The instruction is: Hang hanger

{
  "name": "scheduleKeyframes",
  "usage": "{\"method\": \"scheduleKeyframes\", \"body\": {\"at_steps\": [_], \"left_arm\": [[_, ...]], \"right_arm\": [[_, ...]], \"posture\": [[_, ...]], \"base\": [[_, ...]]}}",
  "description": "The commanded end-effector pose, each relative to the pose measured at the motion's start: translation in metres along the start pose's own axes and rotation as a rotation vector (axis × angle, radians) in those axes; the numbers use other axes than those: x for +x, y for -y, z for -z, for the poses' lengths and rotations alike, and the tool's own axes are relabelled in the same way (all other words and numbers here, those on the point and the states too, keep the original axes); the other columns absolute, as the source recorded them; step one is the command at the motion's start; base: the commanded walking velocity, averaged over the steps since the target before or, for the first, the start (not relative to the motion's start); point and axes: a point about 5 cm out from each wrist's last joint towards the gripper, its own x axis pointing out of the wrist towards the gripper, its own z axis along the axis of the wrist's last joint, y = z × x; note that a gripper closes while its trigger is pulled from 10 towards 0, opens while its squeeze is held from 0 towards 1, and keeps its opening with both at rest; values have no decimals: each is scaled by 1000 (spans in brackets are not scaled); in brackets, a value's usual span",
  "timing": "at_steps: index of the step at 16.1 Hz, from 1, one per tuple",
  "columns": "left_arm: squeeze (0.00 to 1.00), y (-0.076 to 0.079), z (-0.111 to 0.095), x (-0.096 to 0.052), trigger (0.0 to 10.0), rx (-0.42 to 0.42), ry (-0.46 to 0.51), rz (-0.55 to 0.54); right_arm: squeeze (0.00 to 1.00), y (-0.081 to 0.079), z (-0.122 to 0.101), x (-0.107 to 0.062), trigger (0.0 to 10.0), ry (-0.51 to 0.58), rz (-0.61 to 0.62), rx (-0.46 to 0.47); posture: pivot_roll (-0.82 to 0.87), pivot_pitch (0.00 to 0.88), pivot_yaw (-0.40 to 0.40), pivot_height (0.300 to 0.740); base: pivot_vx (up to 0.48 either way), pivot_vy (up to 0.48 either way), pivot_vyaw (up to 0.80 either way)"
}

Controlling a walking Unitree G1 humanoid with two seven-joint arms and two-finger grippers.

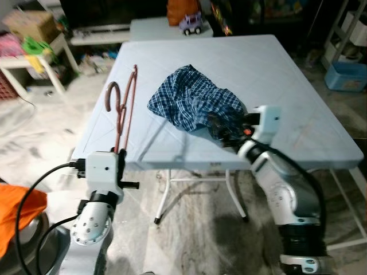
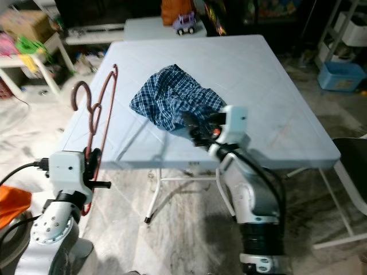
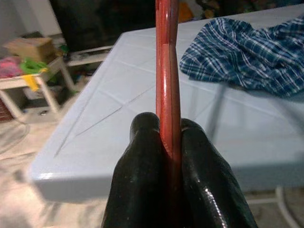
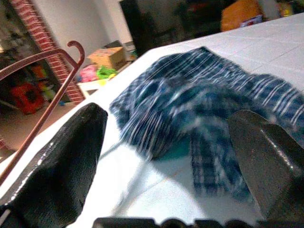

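The left gripper [image 3: 169, 142] had its two black fingers [image 3: 140, 156] pinched tight on the lower edge of a reddish-brown hanger [image 1: 123, 109], which stood upright from the lower left of the head view, its hook curling over toward the upper left, above the near-left edge of the pale blue surface [image 1: 287, 86]. It looked a thin, stiff, light frame, likely smooth enough to swivel in a narrow pinch, so a hold low on the straight bar, as here, seemed sound.

The right gripper [image 4: 166, 142] stood with fingers [image 4: 61, 156] spread wide apart, empty, pointed at the crumpled blue plaid shirt [image 1: 192, 103] lying mid-frame on the surface. That cloth looked soft and limp; it would sag, and the collar or a shoulder seemed the best place to take it.
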Motion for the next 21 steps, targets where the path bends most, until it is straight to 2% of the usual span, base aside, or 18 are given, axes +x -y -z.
{"method": "scheduleKeyframes", "body": {"at_steps": [1,4,8,9,10,11,12,13,16,20,21], "left_arm": [[0,0,-1,-1,10000,11,3,6],[0,-1,-1,-1,10000,15,1,1],[0,1,0,-1,10000,9,-3,5],[0,1,1,-1,10000,10,-5,6],[0,1,1,-1,10000,11,-6,7],[0,1,1,-1,10000,11,-7,8],[0,1,1,-1,10000,13,-7,9],[0,0,2,-2,10000,19,-6,12],[0,-1,3,-2,10000,17,-11,7],[0,-3,5,-2,10000,-29,-18,37],[0,-3,5,-2,10000,-28,-17,42]], "right_arm": [[0,4,-4,-2,10000,0,25,-15],[0,6,-4,-2,10000,-1,39,-17],[0,10,-13,0,10000,44,93,-137],[0,9,-12,0,10000,40,74,-109],[0,9,-13,1,10000,57,74,-141],[0,10,-14,0,10000,86,110,-211],[0,7,-8,-1,10000,19,67,-179],[0,4,-7,-3,10000,7,35,-169],[0,8,-7,-3,10000,14,61,-157],[0,8,-6,0,10000,1,60,-150],[0,8,-5,0,10000,-5,60,-145]], "posture": [[-8,80,47,740],[-9,80,48,740],[-10,79,48,740],[-14,80,49,740],[-13,81,48,740],[-13,81,48,740],[-14,83,48,740],[-14,84,47,740],[-11,85,45,740],[-12,85,40,740],[-12,85,40,740]], "base": [[-315,0,0],[-314,0,0],[-314,0,0],[-311,0,0],[-304,0,0],[-300,0,0],[-289,0,0],[0,0,0],[0,0,0],[0,0,0],[0,0,-800]]}}
